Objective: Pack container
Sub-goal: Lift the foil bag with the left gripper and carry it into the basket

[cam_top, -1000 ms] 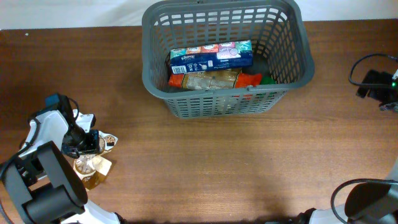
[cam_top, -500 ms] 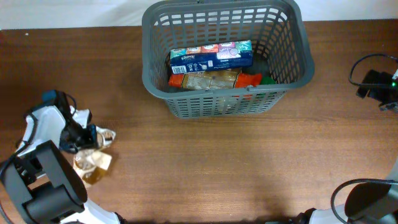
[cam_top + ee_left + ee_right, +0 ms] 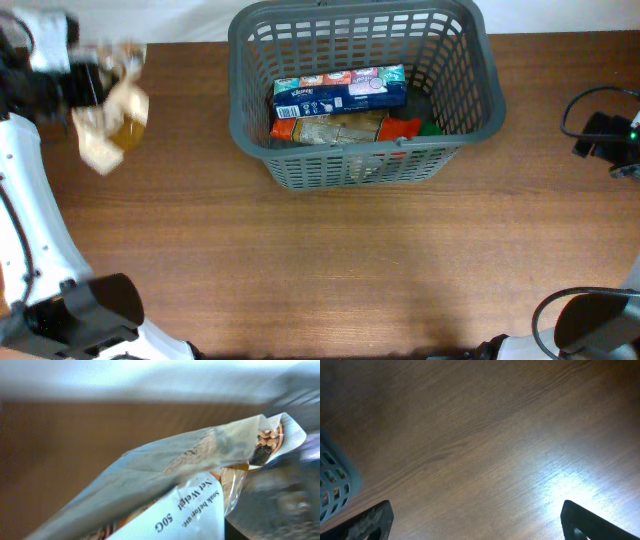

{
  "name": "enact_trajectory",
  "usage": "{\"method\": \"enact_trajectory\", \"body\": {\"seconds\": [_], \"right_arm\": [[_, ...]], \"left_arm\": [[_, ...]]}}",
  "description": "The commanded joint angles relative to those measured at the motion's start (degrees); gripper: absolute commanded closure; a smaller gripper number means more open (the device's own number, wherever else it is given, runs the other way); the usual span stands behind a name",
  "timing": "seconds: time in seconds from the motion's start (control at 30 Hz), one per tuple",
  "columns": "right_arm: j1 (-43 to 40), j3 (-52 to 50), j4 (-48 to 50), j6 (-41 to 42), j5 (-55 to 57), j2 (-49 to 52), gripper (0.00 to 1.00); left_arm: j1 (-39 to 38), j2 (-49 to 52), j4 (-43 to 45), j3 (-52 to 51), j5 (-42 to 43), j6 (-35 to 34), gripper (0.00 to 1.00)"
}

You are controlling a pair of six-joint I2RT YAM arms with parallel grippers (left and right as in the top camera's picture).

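The dark grey basket (image 3: 250, 130) stands at the table's far middle. It holds a blue tissue packet (image 3: 340, 90), a clear packet and orange packets under it. My left gripper (image 3: 88, 80) is raised at the far left, left of the basket, and is shut on a clear packet of brownish pieces (image 3: 112, 122) that hangs below it. In the left wrist view the packet (image 3: 165, 485) covers the lower middle of the frame, with a white label reading 50G. My right gripper (image 3: 475, 525) is open and empty over bare wood at the right edge, with the basket's corner (image 3: 332, 480) at its left.
The right arm's base and cable (image 3: 605, 130) sit at the table's right edge. Dark arm parts (image 3: 85, 315) show at the bottom left and bottom right corners.
My left gripper lifted the clear packet from the table's near left and carried it up and away to the far left, level with the basket. The right arm has not moved.
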Motion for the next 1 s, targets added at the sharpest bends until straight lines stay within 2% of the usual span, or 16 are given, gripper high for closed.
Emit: {"method": "enact_trajectory", "body": {"seconds": [0.0,0.1,0.27,0.47,0.67,0.9,0.97], "right_arm": [[-0.3,-0.3,0.2,0.5,-0.1,0.1,0.01],[-0.3,-0.3,0.2,0.5,-0.1,0.1,0.01],[-0.3,-0.3,0.2,0.5,-0.1,0.1,0.01],[-0.3,-0.3,0.2,0.5,-0.1,0.1,0.01],[-0.3,-0.3,0.2,0.5,-0.1,0.1,0.01],[-0.3,-0.3,0.2,0.5,-0.1,0.1,0.01],[-0.3,-0.3,0.2,0.5,-0.1,0.1,0.01]], "left_arm": [[-7.0,0.1,2.5,11.7,8.2,-0.9,0.98],[-14.9,0.1,8.4,17.9,8.2,-0.9,0.98],[-27.6,0.5,17.7,19.1,3.4,-0.9,0.98],[-39.0,5.1,19.5,19.1,-0.5,-0.1,0.98],[-44.6,13.8,19.5,19.1,-0.5,0.0,0.98],[-46.4,22.9,18.4,19.1,-0.5,-0.1,0.98],[-46.4,24.2,17.4,19.1,-0.4,-0.1,0.82]]}}
